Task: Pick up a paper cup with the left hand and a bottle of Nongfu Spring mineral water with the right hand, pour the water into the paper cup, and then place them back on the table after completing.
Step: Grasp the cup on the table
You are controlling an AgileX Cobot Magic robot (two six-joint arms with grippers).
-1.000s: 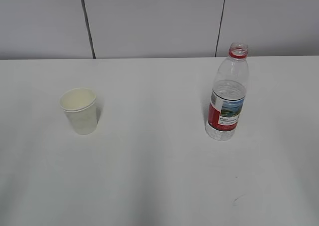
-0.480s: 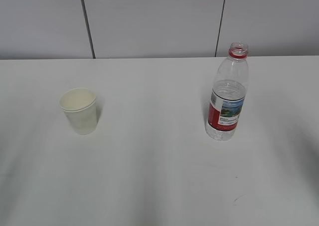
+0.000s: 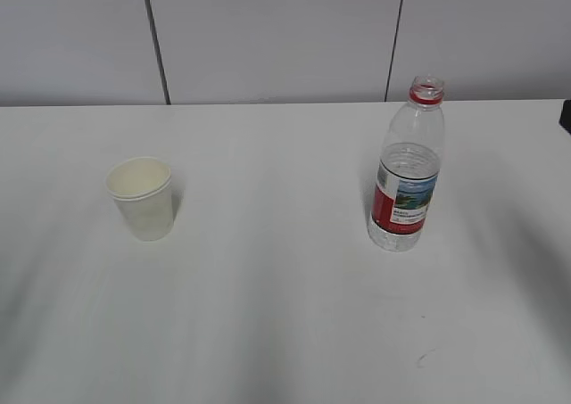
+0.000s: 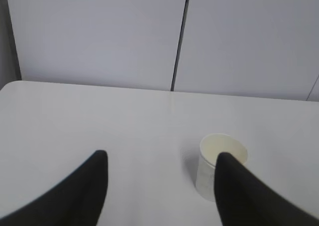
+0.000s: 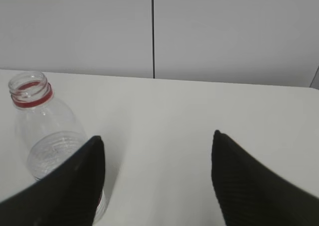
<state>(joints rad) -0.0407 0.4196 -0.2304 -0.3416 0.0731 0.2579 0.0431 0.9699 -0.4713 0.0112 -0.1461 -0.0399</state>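
Nothing is picked up yet. Left on the table [image 3: 285,333] stands the paper cup [image 3: 142,198], upright; the left hand [image 4: 159,186] hangs near it with fingers spread wide, the cup just off its right finger. Well apart to the right stands the uncapped bottle [image 3: 408,168], beside the right hand [image 5: 157,178], also spread wide. Grasping, pouring and setting down all remain.

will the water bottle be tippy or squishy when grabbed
Probably both. The bottle is tall, narrow and uncapped, so a sideways nudge could tip it and spill. Its thin clear ribbed wall likely dents under a squeeze, and with water only partway up it should feel fairly light.
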